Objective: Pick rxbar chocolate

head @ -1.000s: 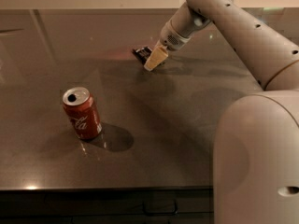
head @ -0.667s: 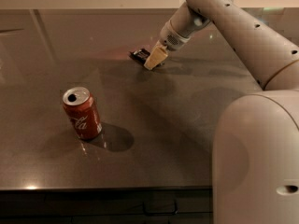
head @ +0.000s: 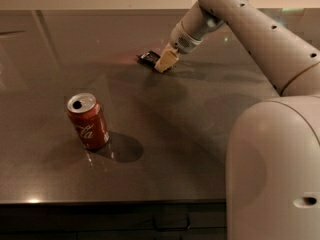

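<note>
Camera view: a red can [head: 87, 121] stands toward the front-left of the table [head: 190, 134]. Toward the far edge, mid-table, the rxbar chocolate [head: 148, 58] lies flat, small and dark-wrapped. The hand [head: 166, 61] meets its right end; whether the hand grips it, I cannot tell. Can and hand sit nearly as in the earlier frame; the bar has shifted slightly left.

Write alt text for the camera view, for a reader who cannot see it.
A white robot arm reaches across a dark grey table, its gripper down at the right end of the rxbar chocolate, a small dark bar lying flat on the far side. An opened red soda can stands upright, apart, nearer the camera on the left.
</note>
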`<state>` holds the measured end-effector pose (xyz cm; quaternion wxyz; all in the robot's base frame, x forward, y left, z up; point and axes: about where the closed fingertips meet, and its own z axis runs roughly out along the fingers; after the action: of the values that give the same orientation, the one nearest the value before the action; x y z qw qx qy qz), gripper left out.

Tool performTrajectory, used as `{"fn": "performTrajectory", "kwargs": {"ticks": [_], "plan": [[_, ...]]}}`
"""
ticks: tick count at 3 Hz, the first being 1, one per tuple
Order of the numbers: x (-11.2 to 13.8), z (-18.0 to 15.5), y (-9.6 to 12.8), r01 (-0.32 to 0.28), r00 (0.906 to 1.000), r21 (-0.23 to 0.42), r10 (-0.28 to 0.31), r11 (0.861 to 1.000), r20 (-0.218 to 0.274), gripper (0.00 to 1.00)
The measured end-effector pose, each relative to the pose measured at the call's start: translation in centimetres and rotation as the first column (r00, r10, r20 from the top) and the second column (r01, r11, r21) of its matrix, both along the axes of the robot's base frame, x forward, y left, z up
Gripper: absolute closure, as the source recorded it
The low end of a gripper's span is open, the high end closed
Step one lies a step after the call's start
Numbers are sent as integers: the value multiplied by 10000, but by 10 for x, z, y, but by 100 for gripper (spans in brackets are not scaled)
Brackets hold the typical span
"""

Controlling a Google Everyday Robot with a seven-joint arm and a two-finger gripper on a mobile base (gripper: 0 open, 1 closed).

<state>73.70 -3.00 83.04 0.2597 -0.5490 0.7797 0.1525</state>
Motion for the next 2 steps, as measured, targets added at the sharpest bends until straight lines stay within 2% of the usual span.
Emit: {"fn": "performTrajectory", "kwargs": {"ticks": [1, 2], "plan": [[0, 0, 0, -1, 10000, 1, 1, 10000, 1, 100], [-8, 22, -5, -120, 9999, 292, 118, 9995, 75, 100]]}}
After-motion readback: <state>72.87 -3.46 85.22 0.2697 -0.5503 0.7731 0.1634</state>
